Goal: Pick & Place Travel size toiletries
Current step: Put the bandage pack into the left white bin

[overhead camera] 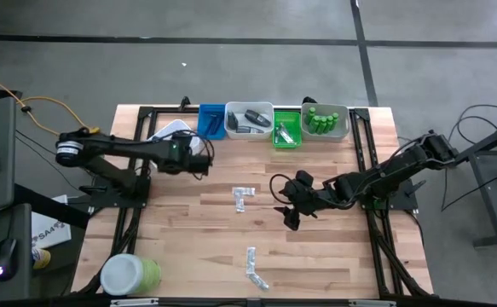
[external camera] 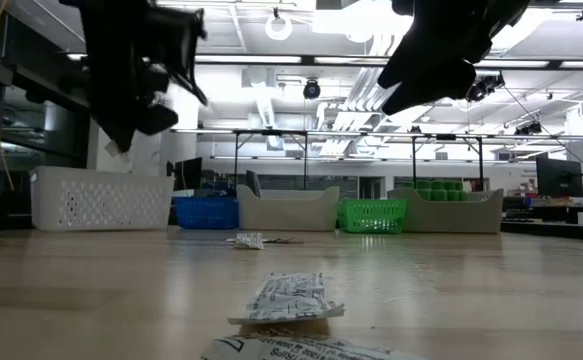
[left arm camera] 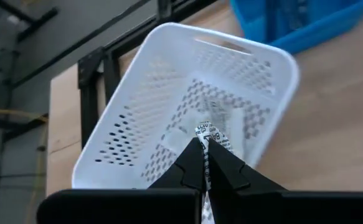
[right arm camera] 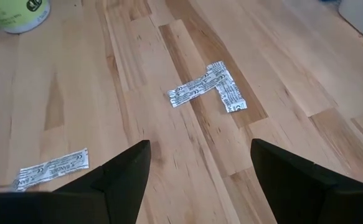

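My left gripper (overhead camera: pixel 201 156) hangs above the table near the white basket (left arm camera: pixel 187 106) at the far left, shut on a silvery printed sachet (left arm camera: pixel 207 133). In the low view it shows high at the left (external camera: pixel 131 90). My right gripper (right arm camera: pixel 200 165) stands open above the bare wood right of centre (overhead camera: pixel 286 205), holding nothing. A pair of crossed sachets (right arm camera: pixel 209 87) lies at the table's middle (overhead camera: pixel 242 196). More sachets (overhead camera: pixel 253 266) lie near the front edge, flat on the wood. My left gripper pinches the sachet between its two fingertips (left arm camera: pixel 190 163). One end of the sachet (left arm camera: pixel 208 132) sticks out past the tips. The fingers slant down toward the white basket. The sachet is lifted clear of the table.
Along the far edge stand a blue tray (overhead camera: pixel 211 119), a pale tray with dark pieces (overhead camera: pixel 250 119), a green tray (overhead camera: pixel 286 130) and a pale tray of green bottles (overhead camera: pixel 326 119). A big green jar with a white lid (overhead camera: pixel 129 275) sits at the near left corner.
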Available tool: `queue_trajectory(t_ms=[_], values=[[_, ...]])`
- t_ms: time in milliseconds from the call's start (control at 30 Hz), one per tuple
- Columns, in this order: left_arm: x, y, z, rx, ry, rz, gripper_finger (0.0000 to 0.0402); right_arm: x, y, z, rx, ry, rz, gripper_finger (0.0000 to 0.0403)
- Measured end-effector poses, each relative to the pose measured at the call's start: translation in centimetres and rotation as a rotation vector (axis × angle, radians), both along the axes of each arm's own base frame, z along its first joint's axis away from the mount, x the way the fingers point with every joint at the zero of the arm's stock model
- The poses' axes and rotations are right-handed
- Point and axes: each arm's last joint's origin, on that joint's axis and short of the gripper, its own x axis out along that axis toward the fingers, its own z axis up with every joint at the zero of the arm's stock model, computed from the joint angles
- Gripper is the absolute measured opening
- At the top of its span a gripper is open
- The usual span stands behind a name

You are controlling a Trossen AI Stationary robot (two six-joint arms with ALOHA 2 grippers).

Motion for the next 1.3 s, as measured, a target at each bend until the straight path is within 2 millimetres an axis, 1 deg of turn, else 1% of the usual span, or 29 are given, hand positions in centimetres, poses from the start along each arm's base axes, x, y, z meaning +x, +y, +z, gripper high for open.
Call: queue_trajectory(t_ms=[200, 367, 467, 700, 833, 933, 1167, 1300], values=[[0.1, 2.6, -1.3, -0.022, 0.121, 0.081, 0.0002, -0.1, 0.0, 0.0, 0.010, 0.006, -0.011, 0.0270], [0.5, 3.6, -2.3, -0.039, 0.180, 0.087, 0.0010, -0.1, 0.0, 0.0, 0.010, 0.006, -0.011, 0.0270], [0.8, 3.7, -2.5, -0.041, 0.188, 0.065, 0.0038, -0.1, 0.0, -0.1, 0.009, 0.008, -0.010, 0.0270], [0.7, 3.7, -2.5, -0.038, 0.199, 0.065, 0.0134, -0.1, 0.0, -0.1, 0.001, 0.009, -0.004, 0.0270], [0.7, 3.7, -2.5, -0.039, 0.200, 0.065, 0.0168, -0.1, 0.0, -0.1, -0.006, 0.010, 0.003, 0.0270], [0.6, 3.7, -2.4, -0.036, 0.207, 0.064, 0.0176, -0.1, 0.0, -0.1, -0.006, 0.010, 0.002, 0.0270], [0.6, 3.7, -2.4, -0.035, 0.208, 0.062, 0.0177, -0.1, 0.0, -0.1, -0.006, 0.010, 0.002, 0.0270], [0.7, 3.4, -2.3, -0.040, 0.227, 0.016, 0.0177, -0.1, 0.0, -0.1, -0.006, 0.010, 0.003, 0.0270]])
